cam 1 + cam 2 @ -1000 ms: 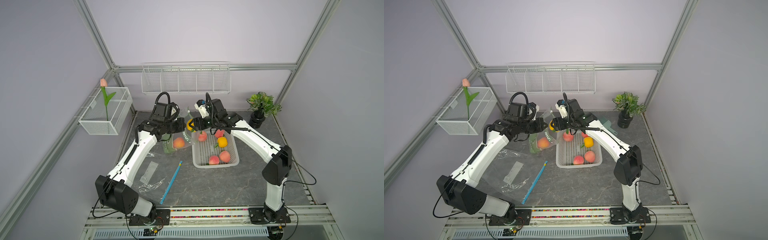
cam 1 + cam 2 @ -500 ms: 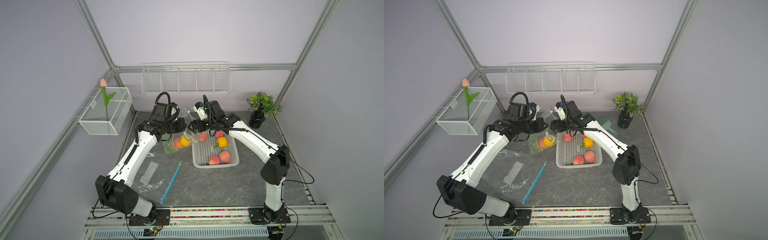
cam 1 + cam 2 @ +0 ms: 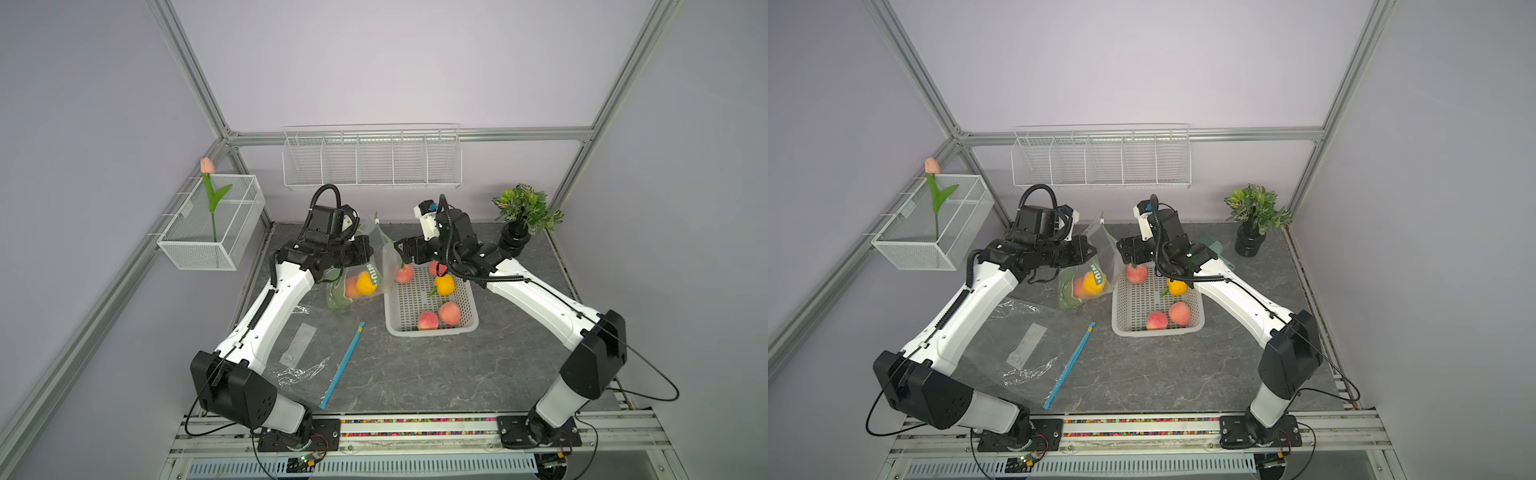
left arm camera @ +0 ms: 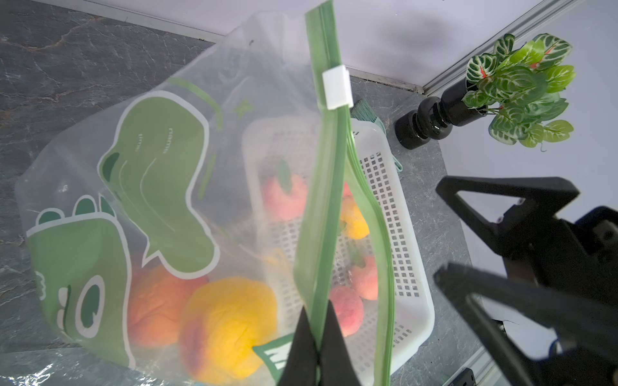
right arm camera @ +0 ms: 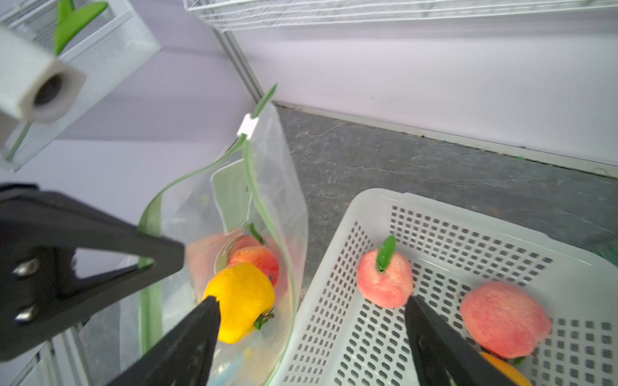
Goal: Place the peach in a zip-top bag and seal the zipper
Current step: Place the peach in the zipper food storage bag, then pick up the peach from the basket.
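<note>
Since a second earlier, the yellow peach (image 5: 240, 300) had dropped from my right pincer (image 5: 311, 300), which stood wide and empty, into the zip-top bag (image 4: 157, 167). My left pincer (image 4: 316, 310) clamped its zipper rim (image 4: 321, 167). Risk: that one-sided hold could let the mouth sag and spill fruit.

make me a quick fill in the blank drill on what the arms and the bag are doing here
The left pincer is shut on the green ____ strip of the zip-top bag. The right pincer is ____, holding nothing. The slider on that strip is ____ in colour.
Missing words: zipper; open; white.
</note>
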You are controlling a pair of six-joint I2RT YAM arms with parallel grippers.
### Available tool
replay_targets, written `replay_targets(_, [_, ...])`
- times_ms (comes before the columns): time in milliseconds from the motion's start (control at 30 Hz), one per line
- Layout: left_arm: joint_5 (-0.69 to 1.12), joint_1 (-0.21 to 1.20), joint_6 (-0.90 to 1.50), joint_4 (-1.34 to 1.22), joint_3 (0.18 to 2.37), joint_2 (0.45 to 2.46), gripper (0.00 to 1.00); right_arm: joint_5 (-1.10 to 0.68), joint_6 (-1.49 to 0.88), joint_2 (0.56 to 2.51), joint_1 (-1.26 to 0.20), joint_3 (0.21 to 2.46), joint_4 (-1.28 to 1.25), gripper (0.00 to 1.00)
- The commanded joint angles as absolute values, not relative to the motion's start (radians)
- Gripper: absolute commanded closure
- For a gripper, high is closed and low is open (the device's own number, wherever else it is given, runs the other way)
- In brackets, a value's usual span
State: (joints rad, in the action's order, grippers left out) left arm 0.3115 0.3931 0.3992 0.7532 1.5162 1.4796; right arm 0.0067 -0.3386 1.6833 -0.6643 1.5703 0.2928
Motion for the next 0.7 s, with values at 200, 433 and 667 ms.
replay_targets(200, [0.31,0.395,0.383,0.765,1.535,1.483,1.0,0.033,-0.436,1.829,-0.589,1.629,0.468,0.13])
replay_targets(433, [0.309,0.395,0.383,0.768,1.535,1.483,1.0,-0.025,-0.433,1.994,-0.572,1.748,0.556,0.16])
replay_targets(667, [0.311,0.395,0.382,0.77,1.532,1.483,1.0,-0.108,-0.422,2.158,-0.564,1.891,0.626,0.16])
